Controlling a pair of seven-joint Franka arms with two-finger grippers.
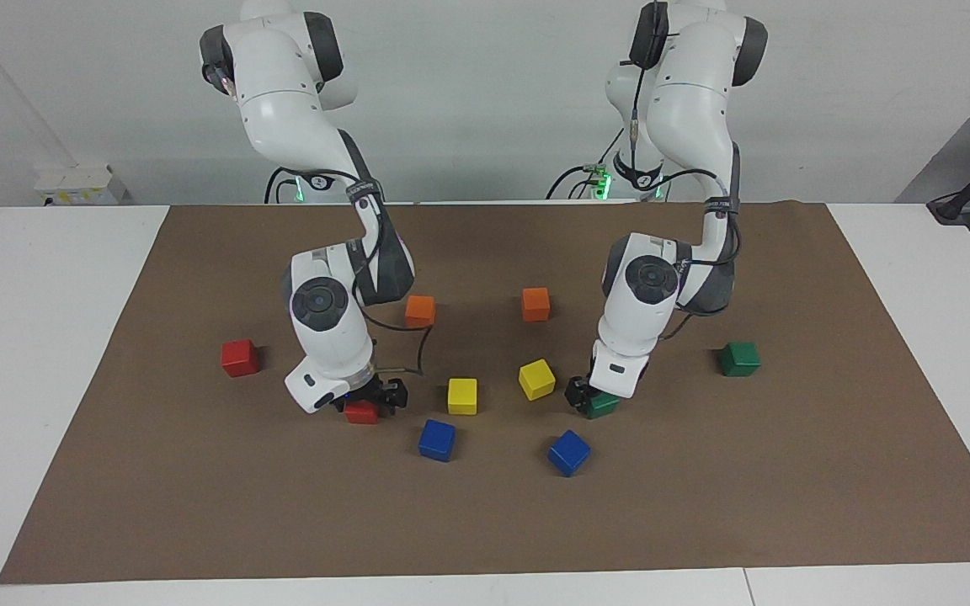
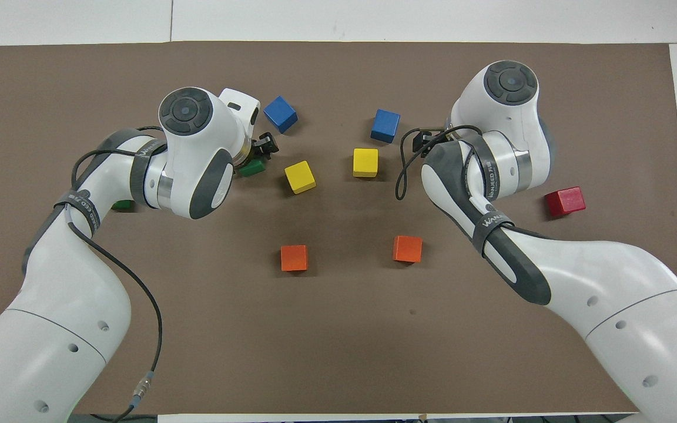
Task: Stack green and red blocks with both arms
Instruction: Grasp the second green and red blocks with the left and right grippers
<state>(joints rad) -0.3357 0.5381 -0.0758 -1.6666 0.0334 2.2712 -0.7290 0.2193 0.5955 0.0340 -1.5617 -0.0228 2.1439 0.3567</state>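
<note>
Both grippers are down on their blocks, one colour each.

The left gripper [image 1: 593,399] is closing on a green block [image 1: 602,406] just by the yellow cube [image 1: 537,379]; its partner green block [image 1: 739,358] lies at two o'clock in the facing view, toward the left arm's end. The right gripper [image 1: 370,402] is about to pinch a red block [image 1: 361,412]; the second red block [image 1: 239,357] sits at ten o'clock, toward the right arm's end. Each arm is nearer its own colour. Overhead, the right arm hides the red block at its gripper entirely; only the facing view shows it.
</note>
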